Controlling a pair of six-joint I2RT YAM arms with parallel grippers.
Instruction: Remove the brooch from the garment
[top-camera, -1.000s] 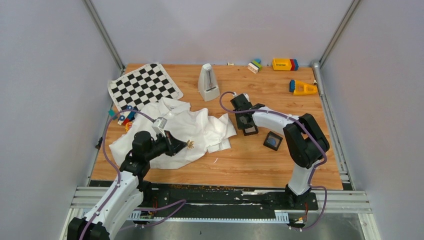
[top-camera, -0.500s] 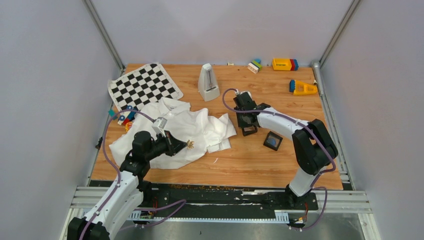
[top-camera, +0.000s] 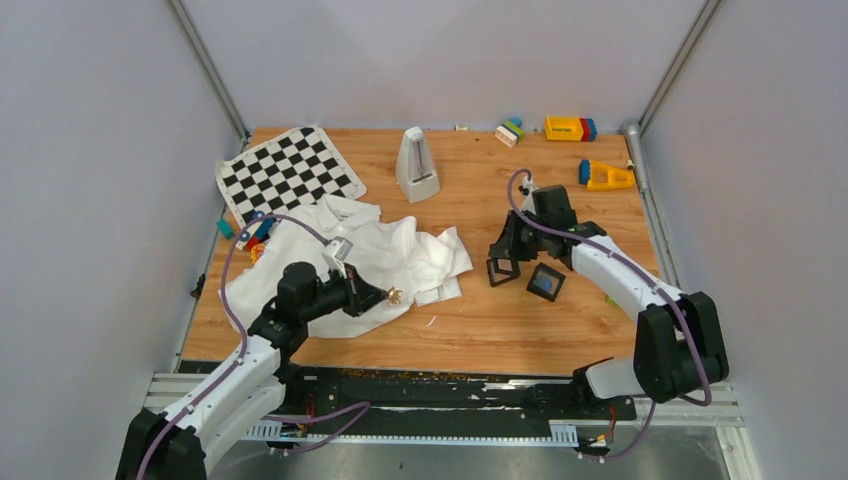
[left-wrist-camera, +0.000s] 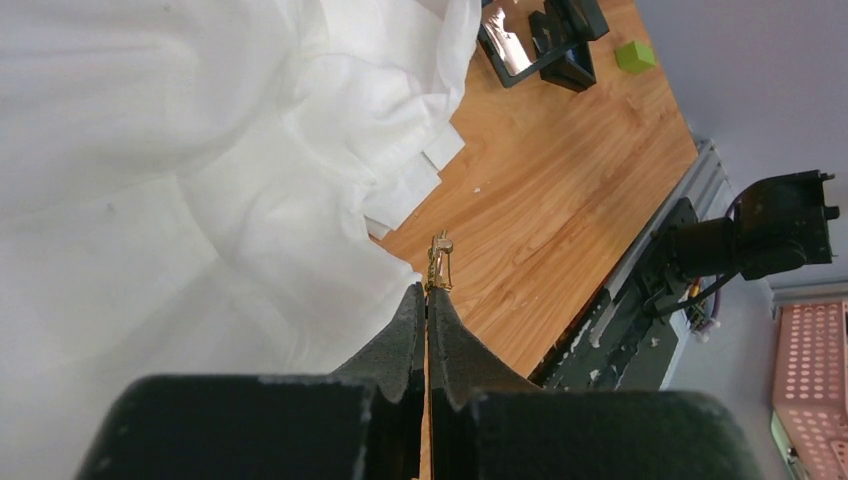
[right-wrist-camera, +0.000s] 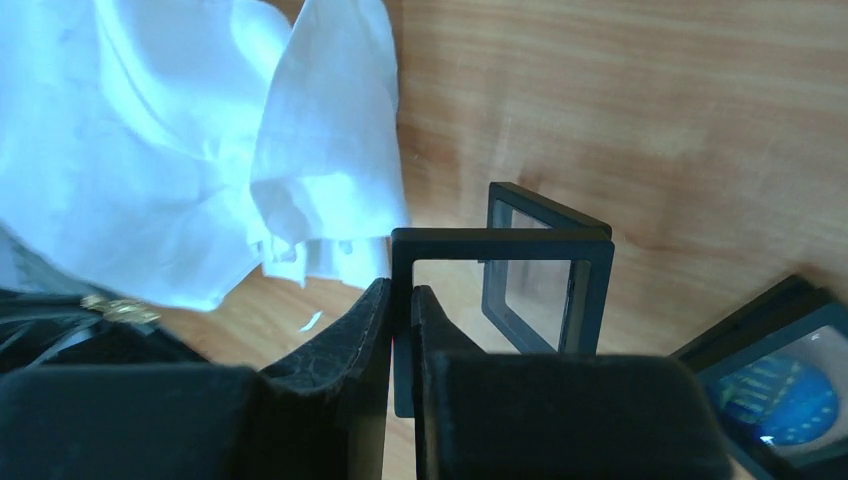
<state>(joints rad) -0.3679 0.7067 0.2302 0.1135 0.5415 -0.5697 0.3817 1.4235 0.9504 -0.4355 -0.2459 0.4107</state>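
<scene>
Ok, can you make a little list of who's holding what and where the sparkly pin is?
left gripper: shut on the brooch
brooch: pokes out of the gripper's tip, looks free of the cloth
white shirt: crumpled on the left of the table
right gripper: shut on the edge of a black frame box
second black box: flat on the table nearby, blue inside

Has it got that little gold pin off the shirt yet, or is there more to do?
Mostly done. The brooch looks free of the shirt: the left pincer pinches it at the tips, with the table showing behind it. The right pincer grips the black frame of an open box. Left to do: put the brooch down, perhaps in that box.
</scene>
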